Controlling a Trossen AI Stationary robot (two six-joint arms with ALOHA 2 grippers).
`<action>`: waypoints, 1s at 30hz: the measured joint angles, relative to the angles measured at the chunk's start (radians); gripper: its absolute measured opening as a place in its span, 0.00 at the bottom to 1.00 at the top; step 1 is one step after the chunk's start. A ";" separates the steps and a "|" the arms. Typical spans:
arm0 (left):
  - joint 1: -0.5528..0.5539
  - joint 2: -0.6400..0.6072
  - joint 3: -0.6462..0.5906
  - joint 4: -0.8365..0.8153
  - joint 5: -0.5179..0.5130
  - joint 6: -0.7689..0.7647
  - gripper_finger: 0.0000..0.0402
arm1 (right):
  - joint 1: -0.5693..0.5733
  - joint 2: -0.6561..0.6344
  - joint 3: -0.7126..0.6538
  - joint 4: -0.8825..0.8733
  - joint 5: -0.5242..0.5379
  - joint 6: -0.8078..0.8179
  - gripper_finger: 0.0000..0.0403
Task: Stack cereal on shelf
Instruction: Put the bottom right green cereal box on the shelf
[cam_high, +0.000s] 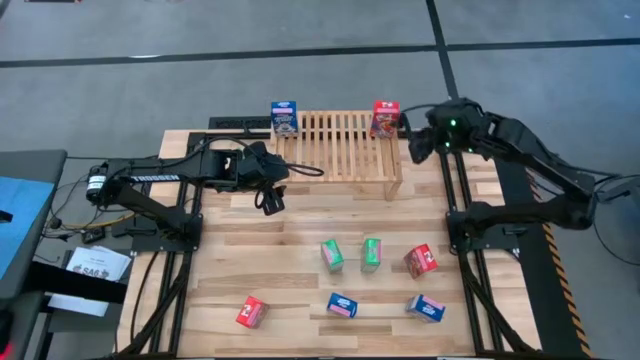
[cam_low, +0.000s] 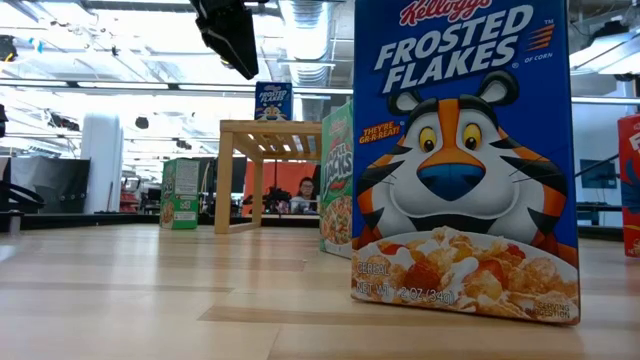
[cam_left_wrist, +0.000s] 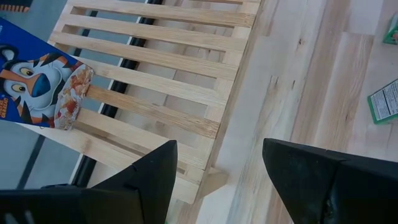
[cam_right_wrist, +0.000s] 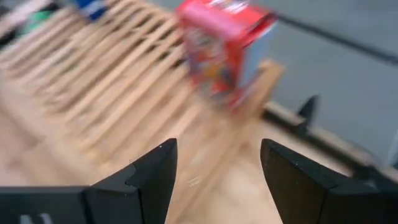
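Right end effector open and empty, just beside the red cereal box on the shelf; left end effector open, empty, near the blue box. Below both, on the surface: two green, two red, two blue boxes.

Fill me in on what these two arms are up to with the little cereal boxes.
Two boxes stand on the wooden rack: a blue box at its left end, a red box at its right. The right gripper hangs open beside the red box; the left gripper hangs open and empty off the rack's left end. Six more boxes wait on the table.
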 joint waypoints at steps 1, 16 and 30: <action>0.000 0.000 0.000 0.000 0.000 0.000 0.56 | 0.027 -0.003 0.000 -0.013 -0.017 0.031 0.63; 0.000 0.000 0.000 0.000 0.000 0.000 0.56 | 0.466 0.132 0.000 -0.136 -0.067 0.545 0.63; 0.000 0.000 0.000 0.000 0.000 0.000 0.56 | 0.672 0.378 0.000 0.001 -0.065 0.889 0.63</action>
